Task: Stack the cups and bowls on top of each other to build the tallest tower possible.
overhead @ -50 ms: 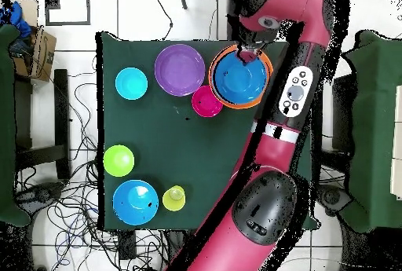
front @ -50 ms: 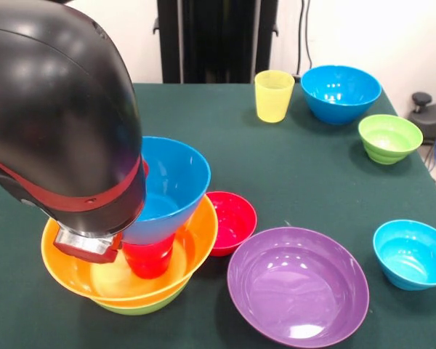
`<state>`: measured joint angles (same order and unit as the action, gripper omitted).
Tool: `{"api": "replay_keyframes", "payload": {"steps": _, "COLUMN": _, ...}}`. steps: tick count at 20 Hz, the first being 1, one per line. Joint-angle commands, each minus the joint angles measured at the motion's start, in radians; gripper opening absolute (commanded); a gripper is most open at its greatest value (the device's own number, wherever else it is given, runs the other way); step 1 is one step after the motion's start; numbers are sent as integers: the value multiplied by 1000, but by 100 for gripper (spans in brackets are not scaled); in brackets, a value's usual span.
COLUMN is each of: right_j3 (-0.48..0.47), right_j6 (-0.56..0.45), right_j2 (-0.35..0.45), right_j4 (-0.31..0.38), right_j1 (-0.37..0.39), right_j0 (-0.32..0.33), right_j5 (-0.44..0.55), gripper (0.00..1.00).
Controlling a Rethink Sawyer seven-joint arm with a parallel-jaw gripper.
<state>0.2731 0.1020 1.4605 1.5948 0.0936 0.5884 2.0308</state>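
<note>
Arm (overhead @ -50 ms: 276, 138) stretched across table edge, wrist (front @ -50 ms: 58, 123) bent downward, pincer hidden.

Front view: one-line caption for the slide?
Robot arm over glossy orange plastic bowl holding red cup, tilted blue bowl on top.

A medium blue plastic bowl (front @ -50 ms: 171, 185) is sitting tilted on an upright red plastic cup (front @ -50 ms: 148, 259) inside the large orange plastic bowl (front @ -50 ms: 196, 247), which is nesting in a lime-green plastic bowl (front @ -50 ms: 142, 307). A small red plastic bowl (front @ -50 ms: 232, 220) is touching the stack's right side, and a large purple plastic bowl (front @ -50 ms: 298, 287) is lying further right on the tabletop (front @ -50 ms: 291, 174).
</note>
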Motion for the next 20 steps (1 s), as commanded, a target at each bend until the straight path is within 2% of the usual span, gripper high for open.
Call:
{"api": "replay_keyframes", "payload": {"steps": 1, "right_j3": -47, "right_j6": -16, "right_j2": 70, "right_j4": 151, "right_j1": -14, "right_j0": -20, "right_j5": 70, "gripper": 0}}
{"api": "replay_keyframes", "payload": {"steps": 12, "right_j3": -13, "right_j6": 44, "right_j2": 47, "right_j4": 84, "right_j1": -24, "right_j0": -4, "right_j5": 92, "gripper": 0}}
{"api": "replay_keyframes", "payload": {"steps": 13, "right_j3": -7, "right_j6": 14, "right_j2": 25, "right_j4": 114, "right_j1": -14, "right_j0": -7, "right_j5": 108, "gripper": 100}}
{"api": "replay_keyframes", "payload": {"steps": 16, "right_j3": -11, "right_j6": 40, "right_j2": 35, "right_j4": 97, "right_j1": -22, "right_j0": -1, "right_j5": 111, "gripper": 100}}
{"api": "replay_keyframes", "payload": {"steps": 20, "right_j3": 6, "right_j6": 33, "right_j2": 2, "right_j4": 86, "right_j1": -16, "right_j0": 8, "right_j5": 112, "gripper": 100}}
